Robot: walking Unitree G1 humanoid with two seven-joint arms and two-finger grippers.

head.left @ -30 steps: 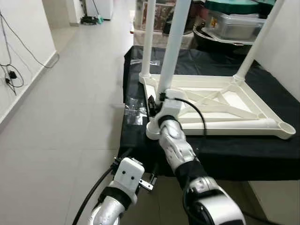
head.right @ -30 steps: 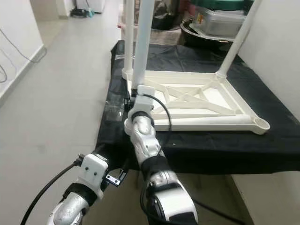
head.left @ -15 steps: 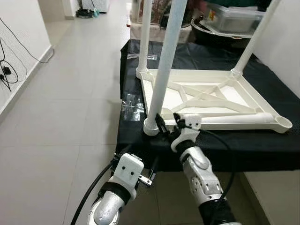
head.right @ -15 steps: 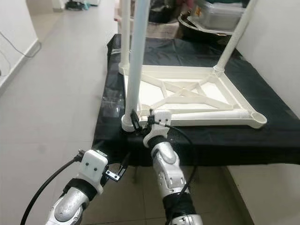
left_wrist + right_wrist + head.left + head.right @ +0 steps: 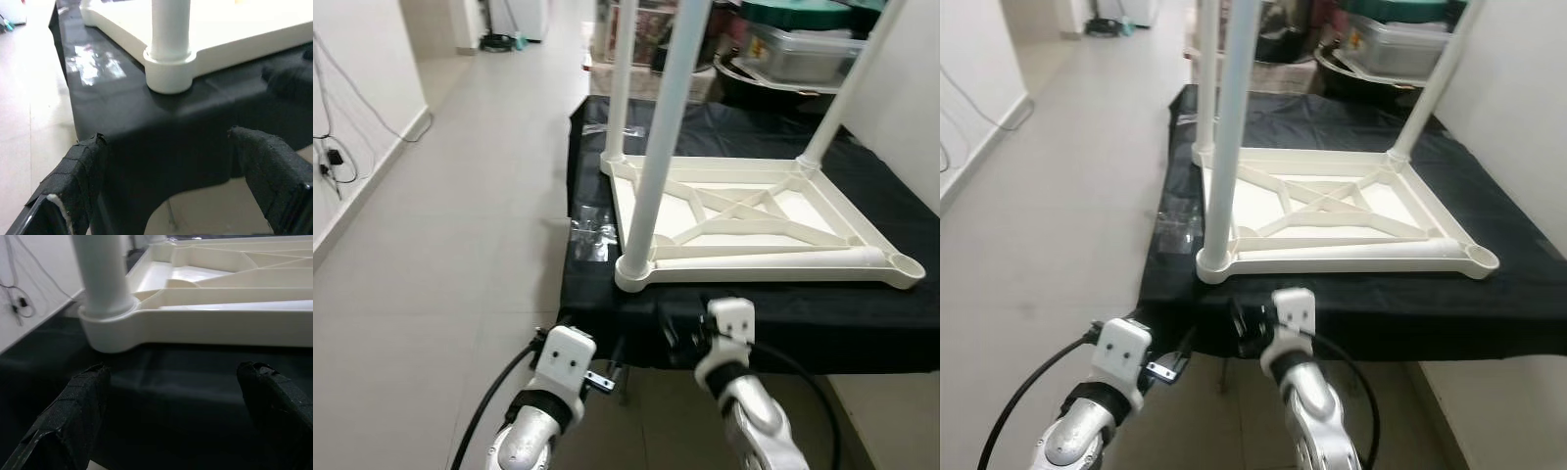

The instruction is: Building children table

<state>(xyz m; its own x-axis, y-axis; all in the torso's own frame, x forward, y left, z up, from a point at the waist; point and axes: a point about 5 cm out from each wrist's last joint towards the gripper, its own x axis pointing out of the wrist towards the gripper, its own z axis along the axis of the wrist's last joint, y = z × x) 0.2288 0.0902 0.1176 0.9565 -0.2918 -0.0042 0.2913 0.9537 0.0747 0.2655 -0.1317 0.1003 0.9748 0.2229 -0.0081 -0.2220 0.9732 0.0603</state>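
Observation:
An upside-down white table top (image 5: 754, 220) lies on a table draped in black cloth (image 5: 803, 313). Three white legs stand in its corners: the near left leg (image 5: 661, 137), the far left leg (image 5: 621, 88) and the far right leg (image 5: 837, 103). The near right corner socket (image 5: 905, 264) holds no leg. My right gripper (image 5: 677, 331) hangs open just below the cloth's front edge, in front of the near left leg's socket (image 5: 105, 330). My left gripper (image 5: 603, 376) is open too, lower and further left, facing the same socket (image 5: 168, 73).
Crumpled clear plastic (image 5: 592, 230) lies on the cloth left of the table top. Storage bins and a basin (image 5: 798, 49) are stacked behind. A white wall (image 5: 911, 108) stands to the right. A tiled corridor (image 5: 460, 196) opens to the left, with cables (image 5: 333, 157) on its wall.
My right gripper has come away from the base of the near left leg and dropped back below the table's front edge. The left arm has barely moved. The camera shifted slightly.

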